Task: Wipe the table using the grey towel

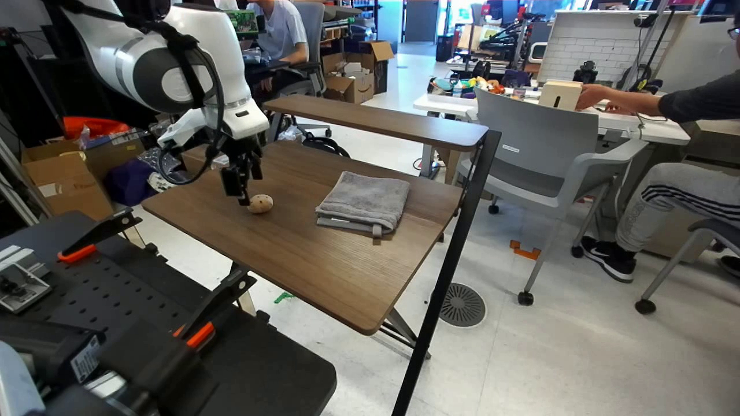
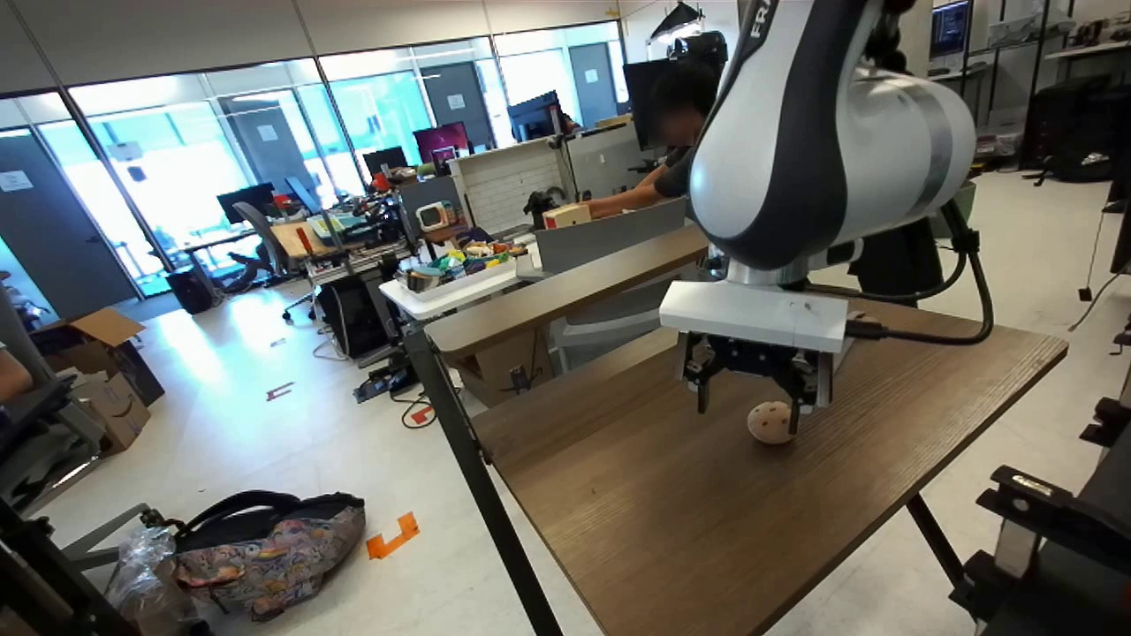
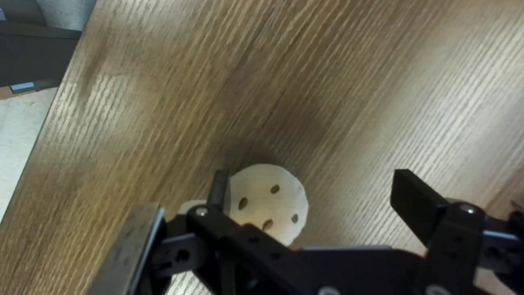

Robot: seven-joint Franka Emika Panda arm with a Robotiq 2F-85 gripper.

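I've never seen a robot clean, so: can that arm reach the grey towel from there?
Probably yes: the open claw hovers over the table where the grey towel lies uncovered. The spotted tan lump by one finger might get bumped, though.

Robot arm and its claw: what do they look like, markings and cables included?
The arm is white and rounded, with dark grey panels, a silvery band and cut-off lettering in an exterior view. A black cable loops beside it. Below a white, boxy housing, the claw is black, with slim fingers.

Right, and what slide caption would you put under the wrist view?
The open gripper above the wood-grain table, partly hiding a pale ball with dark spots.
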